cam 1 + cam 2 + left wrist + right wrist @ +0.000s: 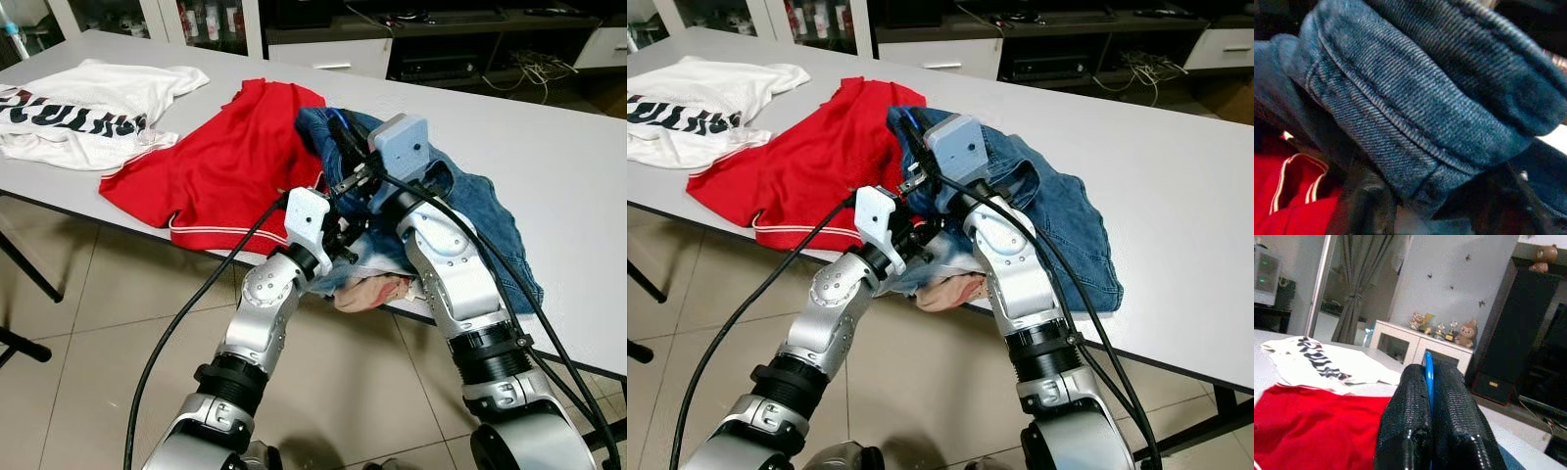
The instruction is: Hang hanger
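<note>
Denim fills the left wrist view, where the left gripper (pixel 343 240) digs into the crumpled blue jeans (pixel 470 211) at the grey table's (pixel 578 166) near edge; whether its fingers are apart cannot be told. Beyond it, the right gripper (pixel 1430 396) is clamped on a thin blue plastic hanger (pixel 1428 377) above the jeans. Farther off lie a red shirt (pixel 225 162) and a white shirt (pixel 88 108) with unreadable black lettering.

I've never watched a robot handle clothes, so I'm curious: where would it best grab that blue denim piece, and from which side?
Probably the thick folded hem of the denim garment, at the end beside the red shirt. That rolled seam is bulky and raised, so a tool can close around it, coming in from the robot's side. The left tool is already there; the right tool pinches something thin and blue.
</note>
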You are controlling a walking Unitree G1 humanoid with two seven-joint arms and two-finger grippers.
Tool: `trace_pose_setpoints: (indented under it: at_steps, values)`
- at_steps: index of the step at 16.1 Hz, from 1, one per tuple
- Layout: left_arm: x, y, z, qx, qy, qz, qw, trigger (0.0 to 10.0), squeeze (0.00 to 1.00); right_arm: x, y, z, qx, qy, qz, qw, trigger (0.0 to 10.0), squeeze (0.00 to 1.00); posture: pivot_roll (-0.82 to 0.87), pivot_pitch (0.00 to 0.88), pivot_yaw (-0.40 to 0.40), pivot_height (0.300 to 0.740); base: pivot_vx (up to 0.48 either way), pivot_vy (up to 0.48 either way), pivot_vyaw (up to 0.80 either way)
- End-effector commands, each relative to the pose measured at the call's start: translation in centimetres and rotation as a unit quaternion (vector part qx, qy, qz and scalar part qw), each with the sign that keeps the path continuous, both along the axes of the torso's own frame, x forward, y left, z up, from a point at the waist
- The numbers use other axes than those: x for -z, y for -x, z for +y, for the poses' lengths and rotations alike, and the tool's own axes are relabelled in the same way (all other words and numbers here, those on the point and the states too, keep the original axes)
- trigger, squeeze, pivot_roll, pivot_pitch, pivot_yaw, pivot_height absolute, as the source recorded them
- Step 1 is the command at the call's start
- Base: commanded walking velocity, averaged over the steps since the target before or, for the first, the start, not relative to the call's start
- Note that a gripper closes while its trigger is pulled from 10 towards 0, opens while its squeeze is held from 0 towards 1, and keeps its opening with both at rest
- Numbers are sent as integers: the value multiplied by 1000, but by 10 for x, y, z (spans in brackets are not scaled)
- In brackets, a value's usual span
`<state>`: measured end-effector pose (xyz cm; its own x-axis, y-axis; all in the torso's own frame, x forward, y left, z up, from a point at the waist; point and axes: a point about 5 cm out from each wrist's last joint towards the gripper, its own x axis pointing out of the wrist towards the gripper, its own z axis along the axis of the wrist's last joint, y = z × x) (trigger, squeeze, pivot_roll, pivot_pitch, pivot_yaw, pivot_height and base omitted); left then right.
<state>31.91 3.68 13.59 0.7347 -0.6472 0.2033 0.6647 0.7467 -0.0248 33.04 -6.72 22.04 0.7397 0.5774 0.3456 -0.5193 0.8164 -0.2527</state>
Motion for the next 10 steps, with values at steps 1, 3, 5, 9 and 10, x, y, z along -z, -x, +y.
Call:
trace_pose_setpoints:
  at_steps: [1, 3, 5, 9, 10]
  values:
    - [0, 1, -7, 15, -14, 0, 1000, 0, 0, -11, 5, 4, -21, -15, -18, 1000, 0, 0, -34, 0, 4, 740, 0, 0, 0]
    - [-1, 1, -5, 8, -9, -6, 1000, 0, 0, -11, 0, -4, -6, -18, -9, 1000, 0, 0, -34, 0, 4, 740, 0, 0, 0]
    - [-3, 0, 0, -4, 0, -15, 1000, 0, 0, -7, -4, -12, 1, -2, -3, 1000, 0, 0, -26, 0, 3, 740, 0, 0, 0]
    - [-6, -1, 9, -20, 11, -25, 999, 0, 0, -4, -10, -33, 30, 17, 4, 999, 0, 0, -23, 0, 4, 740, 0, 0, 0]
    - [-8, -2, 12, -31, 17, -29, 999, 0, 0, -2, -12, -40, 38, 25, 9, 999, 0, 0, -23, 0, 4, 740, 0, 0, 0]
